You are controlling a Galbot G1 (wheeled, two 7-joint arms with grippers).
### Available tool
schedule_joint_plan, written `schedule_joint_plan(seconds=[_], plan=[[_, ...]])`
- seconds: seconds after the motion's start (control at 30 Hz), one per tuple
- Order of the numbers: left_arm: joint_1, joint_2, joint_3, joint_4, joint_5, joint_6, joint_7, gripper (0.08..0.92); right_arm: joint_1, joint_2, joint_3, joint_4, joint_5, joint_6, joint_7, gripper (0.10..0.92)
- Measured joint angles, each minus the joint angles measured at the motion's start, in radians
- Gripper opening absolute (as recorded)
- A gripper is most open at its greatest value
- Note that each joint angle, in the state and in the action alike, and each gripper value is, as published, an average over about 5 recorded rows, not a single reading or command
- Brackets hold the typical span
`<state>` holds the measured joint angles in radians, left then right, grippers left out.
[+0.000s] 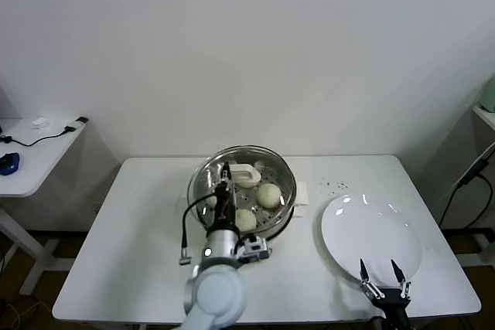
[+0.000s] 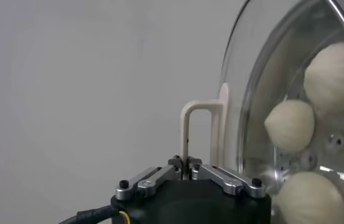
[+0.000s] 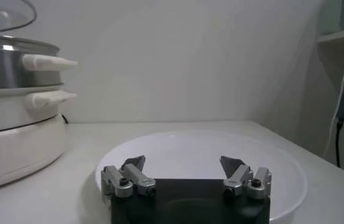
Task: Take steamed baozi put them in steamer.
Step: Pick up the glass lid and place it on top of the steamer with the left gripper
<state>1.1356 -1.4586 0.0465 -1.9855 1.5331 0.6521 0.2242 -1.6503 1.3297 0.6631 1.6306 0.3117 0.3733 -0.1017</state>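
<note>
The steamed baozi point(image 1: 268, 194) lie inside the steamer point(image 1: 288, 183) at the bench's middle, toward the rear edge. The left gripper point(image 2: 186, 168) is clenched on the handle point(image 2: 191, 125) of the glass lid point(image 2: 245, 91), apparently tilted over the steamer. The right gripper point(image 1: 383, 277) rests released over the empty plate point(image 1: 371, 233), near the front right corner.

The head camera looks down from above the table's point(image 1: 139, 268) near edge toward the wall. The left wrist camera sits close against the steamer point(image 2: 293, 122); the right wrist camera, low over the plate point(image 3: 178, 152), also shows the steamer's side.
</note>
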Motion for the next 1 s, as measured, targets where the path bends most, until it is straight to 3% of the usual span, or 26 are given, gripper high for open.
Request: schedule_joint_plan(seconds=[0.27,1.0], plan=[[-0.026,-0.063,0.025,0.075,0.064,0.000,-0.012,0.139,0.000,-0.001,-0.002,-0.011,0.003,0.017,0.003,0.823],[-0.055,-0.094,0.008,0.194,0.152,-0.008,-0.018,0.139,-0.007,0.002,-0.013,-0.022,0.001,0.050,-0.002,0.823]])
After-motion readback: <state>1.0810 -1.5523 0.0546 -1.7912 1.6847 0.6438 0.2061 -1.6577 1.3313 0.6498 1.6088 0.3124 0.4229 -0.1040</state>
